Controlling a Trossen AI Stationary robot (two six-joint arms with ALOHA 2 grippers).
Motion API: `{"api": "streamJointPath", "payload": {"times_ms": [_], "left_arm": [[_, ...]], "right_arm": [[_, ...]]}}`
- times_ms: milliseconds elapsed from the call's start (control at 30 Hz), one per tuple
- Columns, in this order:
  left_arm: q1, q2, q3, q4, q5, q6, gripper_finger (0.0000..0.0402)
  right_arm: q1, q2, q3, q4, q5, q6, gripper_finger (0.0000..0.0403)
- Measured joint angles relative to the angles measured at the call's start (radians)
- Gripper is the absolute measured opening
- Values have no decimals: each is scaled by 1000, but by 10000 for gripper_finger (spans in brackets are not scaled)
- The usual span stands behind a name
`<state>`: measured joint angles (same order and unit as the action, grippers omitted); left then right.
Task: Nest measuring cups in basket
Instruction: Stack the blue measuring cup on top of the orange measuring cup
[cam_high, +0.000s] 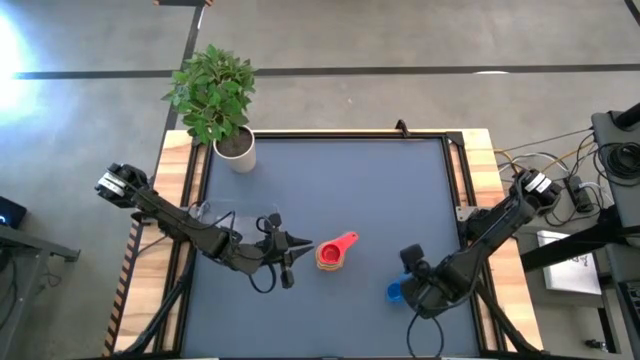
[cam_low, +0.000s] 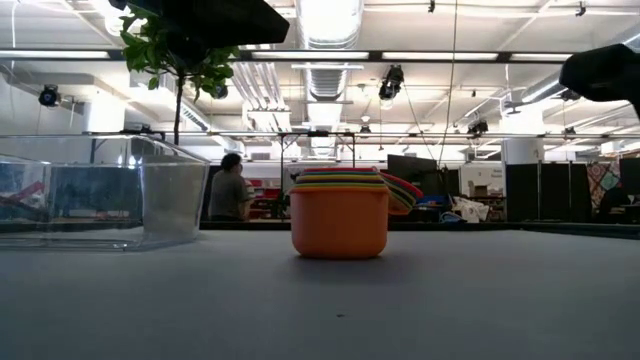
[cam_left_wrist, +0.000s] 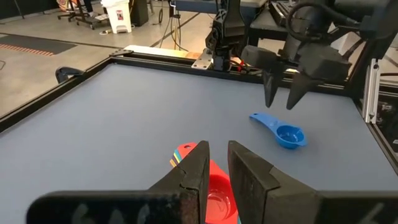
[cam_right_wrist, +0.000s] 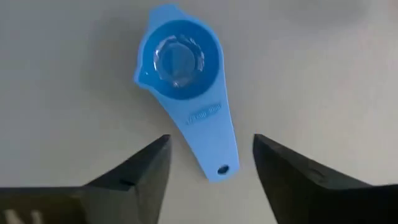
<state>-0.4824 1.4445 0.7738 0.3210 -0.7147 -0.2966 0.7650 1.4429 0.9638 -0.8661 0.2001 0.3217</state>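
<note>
The right gripper (cam_right_wrist: 211, 171), fingers spread wide and empty, hangs over the small blue plastic measuring cup (cam_right_wrist: 186, 74) at the high view's lower right, its flat handle between the fingers. The left gripper (cam_left_wrist: 217, 174), nearly closed and holding nothing, sits just left of the nested cup stack (cam_high: 333, 252) topped in red, mid-frame; the clear plastic rectangular basket (cam_low: 100, 190) lies left

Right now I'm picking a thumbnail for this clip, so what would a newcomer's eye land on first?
Probably the nested stack of cups with the red one on top, mid-table just off the left gripper. Next, the lone blue cup lying flat under the right gripper, whose fingers straddle its handle. The leafy potted plant marks the far left corner.
</note>
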Motion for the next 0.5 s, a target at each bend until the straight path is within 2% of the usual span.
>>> {"api": "streamJointPath", "payload": {"times_ms": [100, 233, 333, 500], "left_arm": [[0, 0, 0, -1, 0, 0, 41], [0, 0, 0, -11, 0, 0, 41], [0, 0, 0, -17, 0, 0, 41], [0, 0, -1, -31, 0, -18, 41]], "right_arm": [[-6, 0, -26, 40, 1, -41, 241], [-38, 1, -68, 50, -1, -59, 259], [-64, 1, -103, 84, -20, -106, 262], [-101, 1, -160, 179, -117, -139, 255]]}}
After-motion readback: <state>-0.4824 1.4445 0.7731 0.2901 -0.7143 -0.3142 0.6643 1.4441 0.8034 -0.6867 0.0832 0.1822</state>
